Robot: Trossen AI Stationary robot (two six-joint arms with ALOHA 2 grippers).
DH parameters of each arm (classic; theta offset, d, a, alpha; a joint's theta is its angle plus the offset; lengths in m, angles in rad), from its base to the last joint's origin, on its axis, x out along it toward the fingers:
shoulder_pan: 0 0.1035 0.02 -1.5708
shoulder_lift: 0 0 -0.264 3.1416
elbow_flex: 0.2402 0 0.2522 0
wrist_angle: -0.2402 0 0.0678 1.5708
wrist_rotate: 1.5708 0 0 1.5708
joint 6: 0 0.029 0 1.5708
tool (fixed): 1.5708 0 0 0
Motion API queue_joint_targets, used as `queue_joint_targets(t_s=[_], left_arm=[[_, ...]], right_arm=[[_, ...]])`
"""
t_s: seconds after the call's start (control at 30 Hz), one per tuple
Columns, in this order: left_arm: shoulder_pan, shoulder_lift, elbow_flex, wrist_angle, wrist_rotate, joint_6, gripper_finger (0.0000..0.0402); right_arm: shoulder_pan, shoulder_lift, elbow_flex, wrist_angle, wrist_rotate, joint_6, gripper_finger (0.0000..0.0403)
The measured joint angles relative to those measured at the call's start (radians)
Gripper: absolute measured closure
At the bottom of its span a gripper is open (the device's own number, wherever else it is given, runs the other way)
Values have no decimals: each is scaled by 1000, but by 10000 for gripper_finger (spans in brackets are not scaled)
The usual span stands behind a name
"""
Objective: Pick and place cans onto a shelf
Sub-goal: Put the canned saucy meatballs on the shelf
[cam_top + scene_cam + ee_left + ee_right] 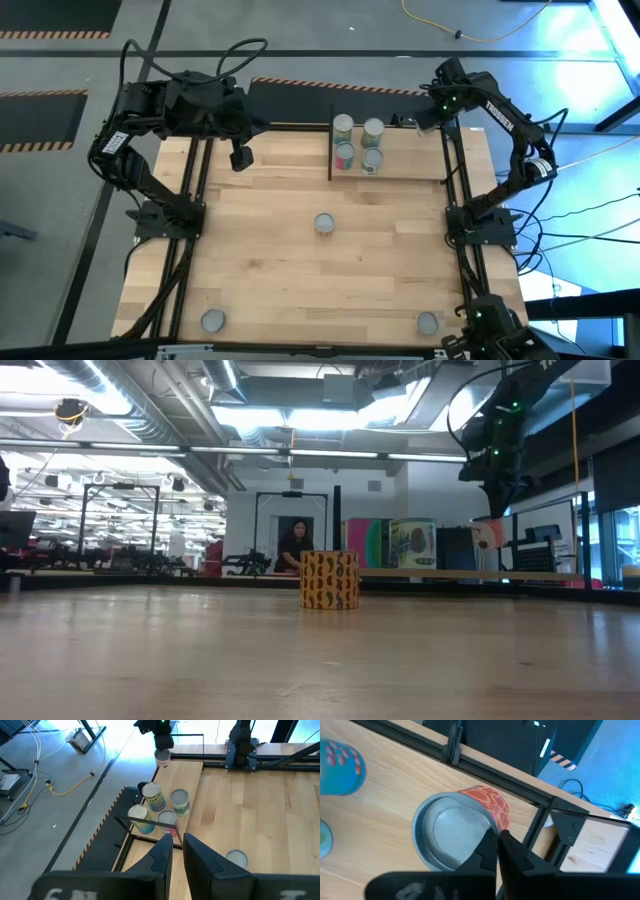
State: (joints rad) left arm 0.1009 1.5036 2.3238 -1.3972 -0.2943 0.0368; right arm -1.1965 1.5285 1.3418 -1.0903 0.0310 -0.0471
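1. Table (pixel 300 270): a large light wood tabletop. An arm is mounted at each side.

2. Shelf (pixel 410 165): a smaller light wood board lying at the far middle-right of the table. A thin black edge panel (pixel 330 145) stands upright along its left side.

3. Left arm: reaches in over the far left of the table. The left gripper (pixel 178 852) hangs above bare wood, to the left of the black panel and well apart from every can. Its fingers stand close together with only a narrow gap, and nothing is between them.

4. Right arm: reaches over the far right end of the shelf. The right gripper (pixel 498 839) is closed on the rim of an orange-red can (pixel 452 832). The silver top of this can faces the wrist camera. In the low view the can hangs in the air under the gripper, clear of the surface.

5. Cans on the shelf: four stand upright in a tight two-by-two group just beside the black panel. These are the rear-left can (pixel 343 125), rear-right can (pixel 373 128), front-left can (pixel 345 156) and front-right can (pixel 371 161).

6. Cans on the table:
   - Centre can (pixel 324 223), with a patterned orange-yellow label in the low view.
   - Near-left can (pixel 212 320).
   - Near-right can (pixel 427 322).

7. Background: a person (pixel 297 546) is in the room beyond the table.
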Motion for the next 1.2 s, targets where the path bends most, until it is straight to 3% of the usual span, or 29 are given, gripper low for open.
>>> queue_joint_targets(t_s=[0.2,1.2], left_arm=[[0,0,0,0,0,0,364],[0,0,0,30,0,0,364]], right_arm=[[1,19,0,-1,32,-23,399],[5,115,-6,-21,0,-241,399]])
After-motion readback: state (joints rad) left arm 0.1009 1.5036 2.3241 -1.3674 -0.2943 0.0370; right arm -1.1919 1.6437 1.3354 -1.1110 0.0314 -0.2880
